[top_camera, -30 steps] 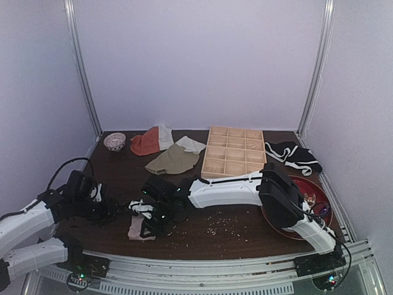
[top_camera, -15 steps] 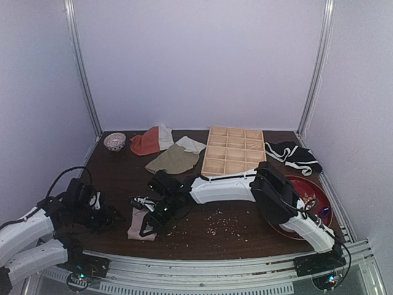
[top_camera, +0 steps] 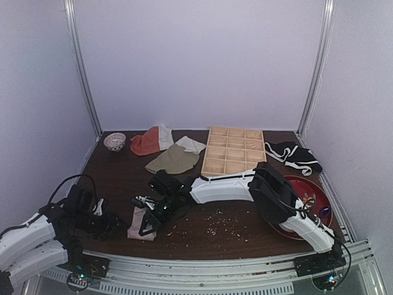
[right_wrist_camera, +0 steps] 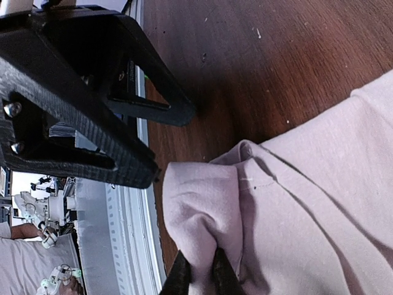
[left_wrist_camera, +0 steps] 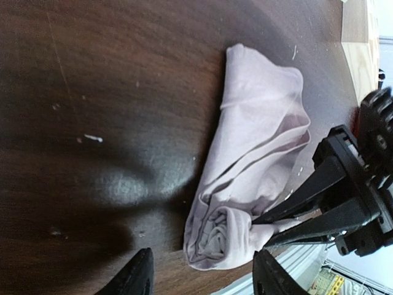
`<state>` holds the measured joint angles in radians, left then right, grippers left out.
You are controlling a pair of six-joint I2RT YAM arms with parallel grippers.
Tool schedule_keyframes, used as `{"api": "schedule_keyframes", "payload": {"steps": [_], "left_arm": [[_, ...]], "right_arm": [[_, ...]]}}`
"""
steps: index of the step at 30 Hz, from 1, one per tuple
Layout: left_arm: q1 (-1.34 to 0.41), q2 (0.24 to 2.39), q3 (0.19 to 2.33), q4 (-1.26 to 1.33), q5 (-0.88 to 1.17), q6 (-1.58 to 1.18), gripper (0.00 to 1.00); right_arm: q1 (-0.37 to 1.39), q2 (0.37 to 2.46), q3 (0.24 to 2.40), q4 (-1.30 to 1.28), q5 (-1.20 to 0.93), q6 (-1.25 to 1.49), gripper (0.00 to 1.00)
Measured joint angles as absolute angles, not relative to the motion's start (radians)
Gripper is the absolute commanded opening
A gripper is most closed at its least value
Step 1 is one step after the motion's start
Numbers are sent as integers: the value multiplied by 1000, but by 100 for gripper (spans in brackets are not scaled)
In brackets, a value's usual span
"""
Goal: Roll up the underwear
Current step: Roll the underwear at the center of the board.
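Right gripper (right_wrist_camera: pixel 199 276) pinches the underwear's (left_wrist_camera: pixel 252 178) rolled end near the table's (top_camera: pixel 245 236) front edge; left gripper (left_wrist_camera: pixel 202 273) gapes wide, seemingly empty.

White-shelled arms (top_camera: pixel 224 188) with bulky black joints (top_camera: pixel 274 198) and black strut-like fingers (left_wrist_camera: pixel 313 184)

Underwear (top_camera: pixel 140 224) (left_wrist_camera: pixel 258 153): dusty mauve-pink, soft, creased. Lies on the dark wood bench (top_camera: pixel 245 239) at about 7 o'clock from its centre, close to the front edge. One end is wound into a tight roll; the rest lies loose in flat folds.
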<state>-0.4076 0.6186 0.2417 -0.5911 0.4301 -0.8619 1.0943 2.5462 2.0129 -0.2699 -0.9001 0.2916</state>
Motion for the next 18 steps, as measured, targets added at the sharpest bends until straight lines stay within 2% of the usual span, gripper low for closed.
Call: {"api": "schedule_keyframes", "payload": {"steps": [16, 18], "left_arm": [[-512, 692, 194, -458, 458, -897, 55], [-512, 705, 193, -440, 459, -890, 52]], "right_arm": [[1092, 2547, 2011, -264, -904, 315, 0], [1091, 2548, 2011, -264, -904, 315, 0]]}}
